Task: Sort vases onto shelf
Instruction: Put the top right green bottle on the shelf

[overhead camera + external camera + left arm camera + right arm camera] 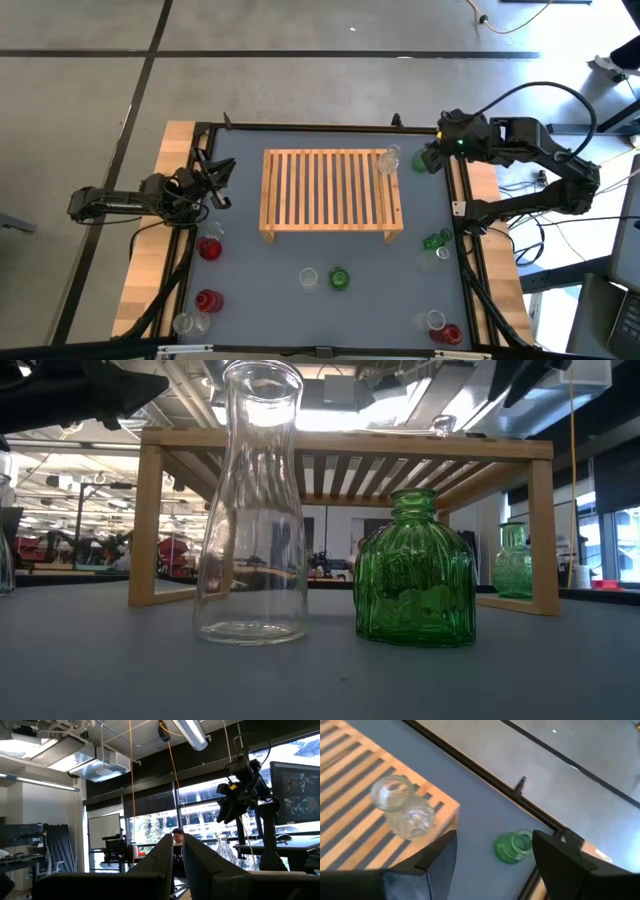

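Observation:
The shelf [330, 190] stands mid-table on its short legs; it also shows in the low view [340, 444]. One clear vase [388, 160] stands on the slats at its far right corner, seen too in the right wrist view [402, 809]. A green vase [514, 846] sits on the table just beyond that corner. My right gripper [492, 865] hovers open above the table beside that corner, over the green vase [419, 161], touching nothing. My left gripper [215, 182] waits shut near the table's left edge, raised, with its fingers [165, 855] pointing out across the room.
Loose vases stand on the table: two red [209, 248] [207, 300] and two clear ones [185, 323] at near left, a clear [308, 277] and a green [339, 278] before the shelf, and a green [434, 241], two clear and a red [450, 334] at near right.

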Controlling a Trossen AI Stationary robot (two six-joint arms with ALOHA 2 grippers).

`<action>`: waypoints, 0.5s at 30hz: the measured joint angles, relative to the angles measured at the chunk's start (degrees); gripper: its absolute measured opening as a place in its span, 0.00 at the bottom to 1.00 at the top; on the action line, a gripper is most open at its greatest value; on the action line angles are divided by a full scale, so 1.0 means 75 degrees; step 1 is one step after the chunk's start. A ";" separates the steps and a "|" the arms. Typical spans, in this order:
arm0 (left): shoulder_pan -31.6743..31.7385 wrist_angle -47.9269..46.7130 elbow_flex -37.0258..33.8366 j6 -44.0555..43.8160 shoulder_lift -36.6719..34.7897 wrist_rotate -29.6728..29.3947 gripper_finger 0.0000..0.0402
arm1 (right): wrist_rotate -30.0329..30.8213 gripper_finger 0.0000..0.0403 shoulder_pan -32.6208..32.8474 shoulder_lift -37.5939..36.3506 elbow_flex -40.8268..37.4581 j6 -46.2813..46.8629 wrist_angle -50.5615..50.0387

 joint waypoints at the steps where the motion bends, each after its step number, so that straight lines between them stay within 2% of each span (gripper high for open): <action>1: 0.0000 0.0000 0.0000 -0.0001 -0.0001 0.0000 0.09 | 0.0069 0.60 0.0000 0.0003 0.0000 0.0044 -0.0059; 8: 0.0000 0.0000 0.0001 0.0000 0.0000 0.0000 0.09 | 0.0640 0.60 -0.0067 0.0000 0.0000 0.0301 -0.0187; 15: 0.0000 0.0006 0.0000 0.0000 -0.0001 0.0000 0.09 | 0.0462 0.60 -0.1021 0.0113 -0.0005 0.0156 -0.0202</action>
